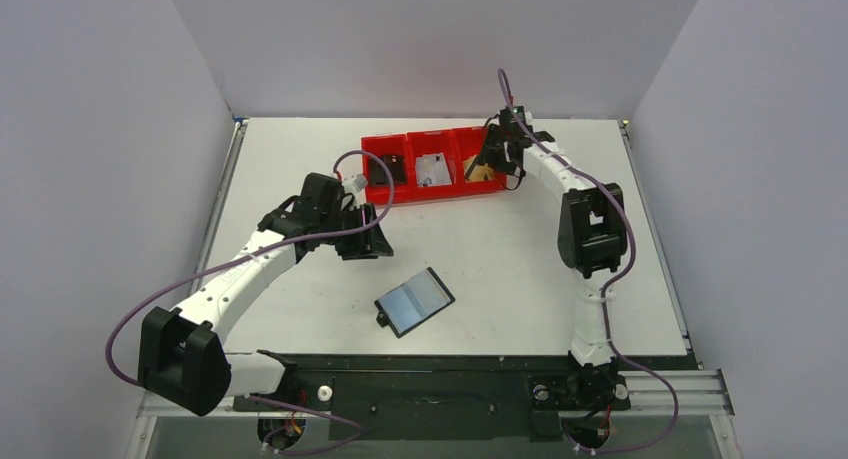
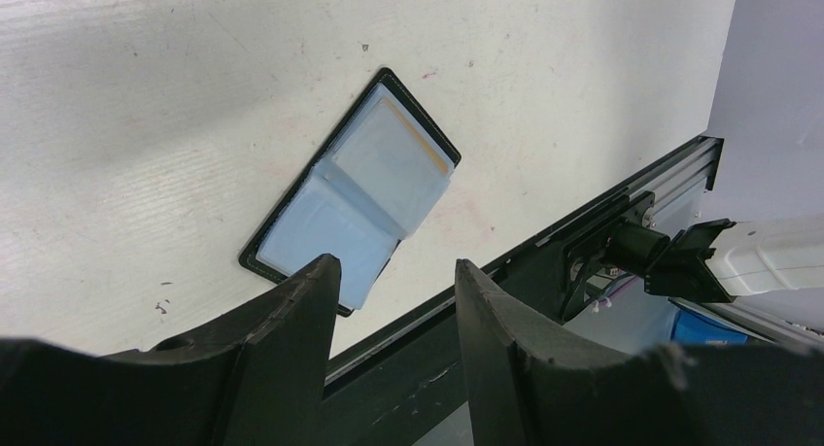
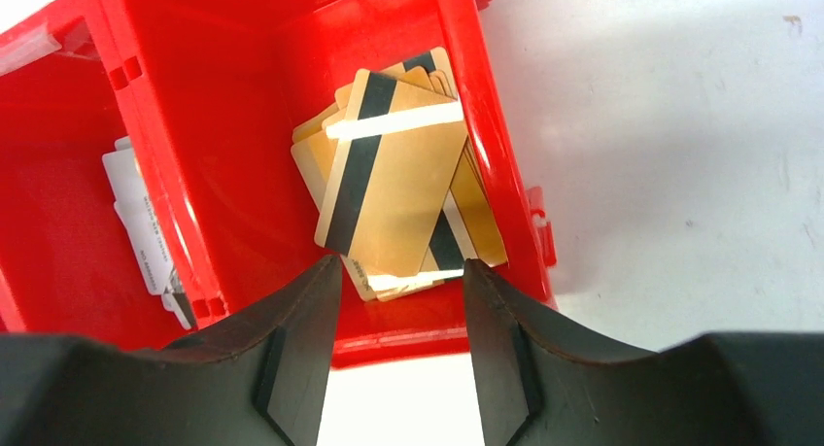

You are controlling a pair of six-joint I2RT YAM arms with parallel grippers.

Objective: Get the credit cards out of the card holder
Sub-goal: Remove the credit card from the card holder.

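Observation:
The card holder (image 1: 415,301) lies open and flat on the table near the front edge, its bluish clear sleeve facing up. In the left wrist view the card holder (image 2: 360,198) shows a thin gold edge along the sleeve's far side. My left gripper (image 1: 377,242) hovers up and left of it, open and empty (image 2: 394,271). Several gold credit cards with dark stripes (image 3: 394,184) lie stacked in the rightmost red bin (image 3: 486,145). My right gripper (image 1: 487,164) is above that bin, open and empty (image 3: 401,266).
Three red bins (image 1: 435,139) stand in a row at the back centre. The middle one holds white-grey cards (image 3: 136,223), the left one a dark card (image 1: 396,169). The table's black front rail (image 2: 544,252) runs close below the card holder.

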